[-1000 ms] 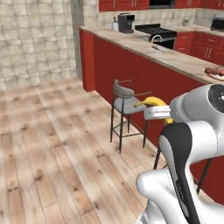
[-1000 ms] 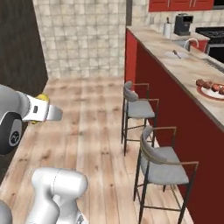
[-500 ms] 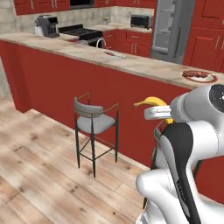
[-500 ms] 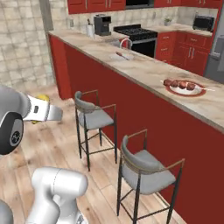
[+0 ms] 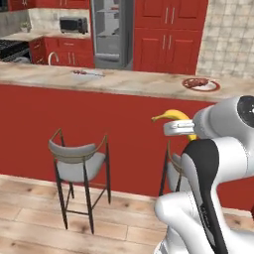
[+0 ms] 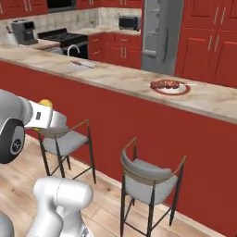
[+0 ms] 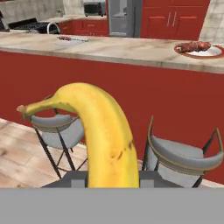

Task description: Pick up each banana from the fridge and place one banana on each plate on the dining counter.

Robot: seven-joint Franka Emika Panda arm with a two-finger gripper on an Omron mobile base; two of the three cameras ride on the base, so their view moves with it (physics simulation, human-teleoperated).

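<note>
**Inspector A:** State of the hand, and where is the fruit?

**Inspector B:** The two-finger gripper [image 7: 105,186] is clamped on the bright yellow curved banana [image 7: 98,131], held near its lower end. The stem end rises forward and curls left in the hand view. In my judgement it is carried high, at about counter height, to clear the stools on the way to a plate.

**Inspector A:** Destination?

**Inspector B:** The long dining counter with beige marbled top and plain red front [image 5: 119,82] runs across ahead. A red-rimmed white plate [image 5: 200,85] sits on it to the right, already bearing a reddish-brown meat skewer [image 6: 165,84]. A second, paler dish [image 5: 87,74] lies further left; its contents are too small to tell.

**Inspector A:** The room?

**Inspector B:** Two grey-seated metal stools [image 5: 78,163] stand near the counter front on pale wood flooring. Beyond, red cabinets [image 5: 168,34] flank the tall grey steel fridge [image 5: 111,32].
</note>
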